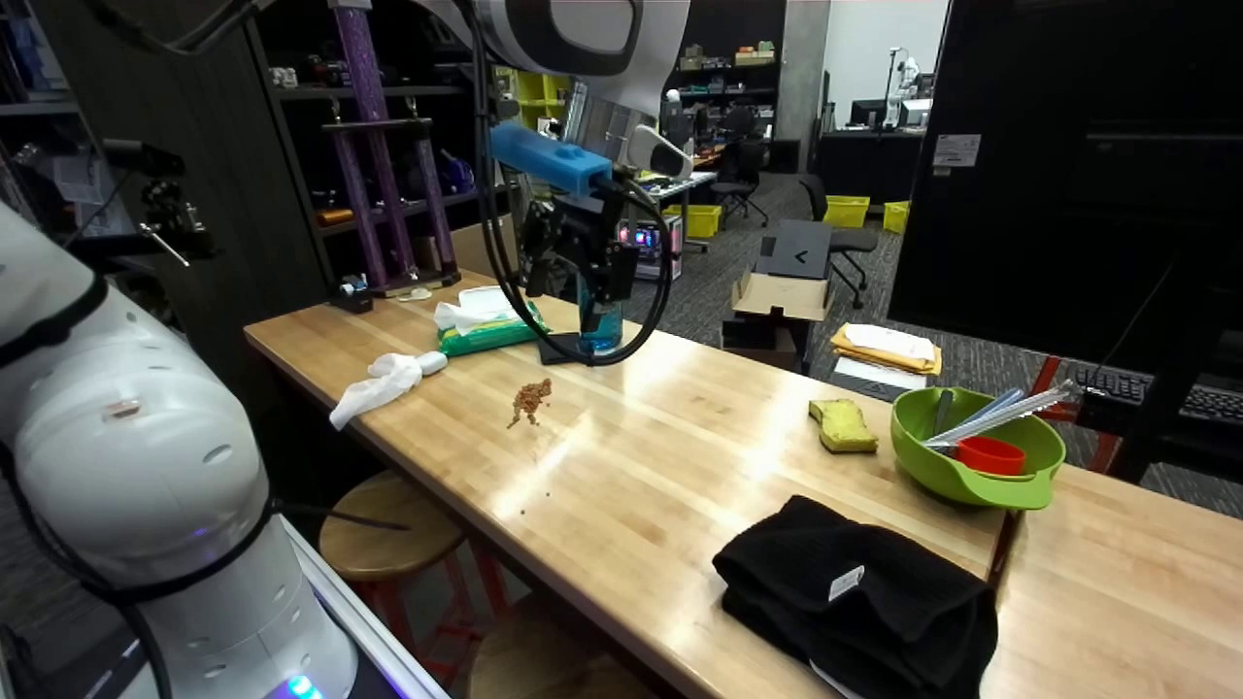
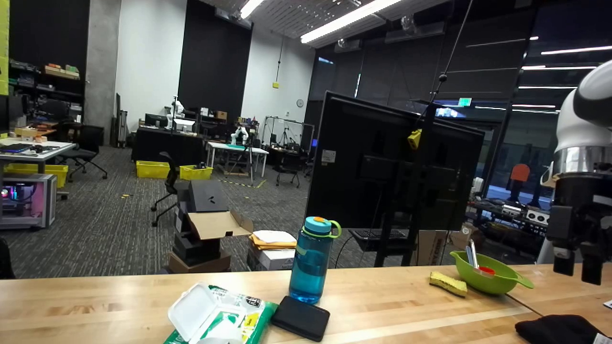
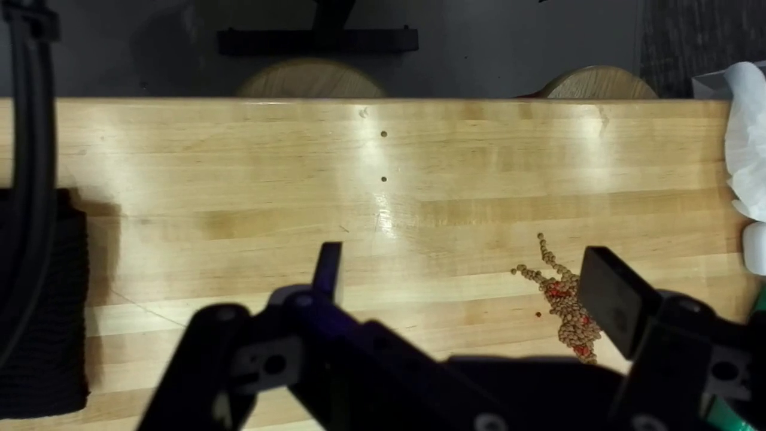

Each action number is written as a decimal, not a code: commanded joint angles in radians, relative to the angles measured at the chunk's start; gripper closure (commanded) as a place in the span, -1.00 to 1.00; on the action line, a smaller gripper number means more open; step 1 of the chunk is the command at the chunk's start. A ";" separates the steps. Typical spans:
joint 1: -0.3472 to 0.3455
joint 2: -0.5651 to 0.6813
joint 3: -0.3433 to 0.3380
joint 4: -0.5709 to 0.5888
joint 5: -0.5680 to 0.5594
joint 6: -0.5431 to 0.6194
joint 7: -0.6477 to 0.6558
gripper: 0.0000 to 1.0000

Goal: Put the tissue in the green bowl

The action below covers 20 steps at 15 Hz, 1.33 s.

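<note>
White robot arm [image 1: 662,60] high over the pale wooden tabletop [image 1: 641,466], jaws pointing down, spread wide, crumpled white paper tissue [image 1: 379,388] out at the edge, well apart from the lime-green plastic bowl [image 1: 957,481]!

In an exterior view, a folded black cloth [image 1: 864,592] lies on the desk [image 1: 660,427] at lower right, a yellow-green sponge [image 1: 843,425] higher up, and brown pellets [image 1: 530,399] left of centre; the wrist view shows red bits [image 3: 556,290] among them. In an exterior view, a blue bottle [image 2: 311,267] stands at lower centre, a flat black case [image 2: 301,319] just beside it, a green packet [image 2: 251,320], white lid [image 2: 192,310] raised, further left.
</note>
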<state>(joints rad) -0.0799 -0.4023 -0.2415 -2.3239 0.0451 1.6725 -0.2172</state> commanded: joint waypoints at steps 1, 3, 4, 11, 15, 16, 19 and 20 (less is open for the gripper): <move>0.002 0.040 0.033 0.014 0.014 0.029 -0.024 -1.00; 0.018 0.071 0.052 0.018 0.017 0.051 -0.039 -1.00; 0.027 0.086 0.064 0.020 0.019 0.062 -0.043 -1.00; 0.110 0.217 0.174 0.051 0.046 0.151 -0.066 -1.00; 0.154 0.298 0.243 0.096 0.045 0.173 -0.066 -1.00; 0.165 0.322 0.262 0.111 0.043 0.176 -0.059 -1.00; 0.191 0.386 0.309 0.159 0.033 0.182 -0.054 -1.00; 0.198 0.407 0.323 0.178 0.031 0.182 -0.050 -1.00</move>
<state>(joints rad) 0.0989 -0.0608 0.0481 -2.2111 0.0758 1.8581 -0.2677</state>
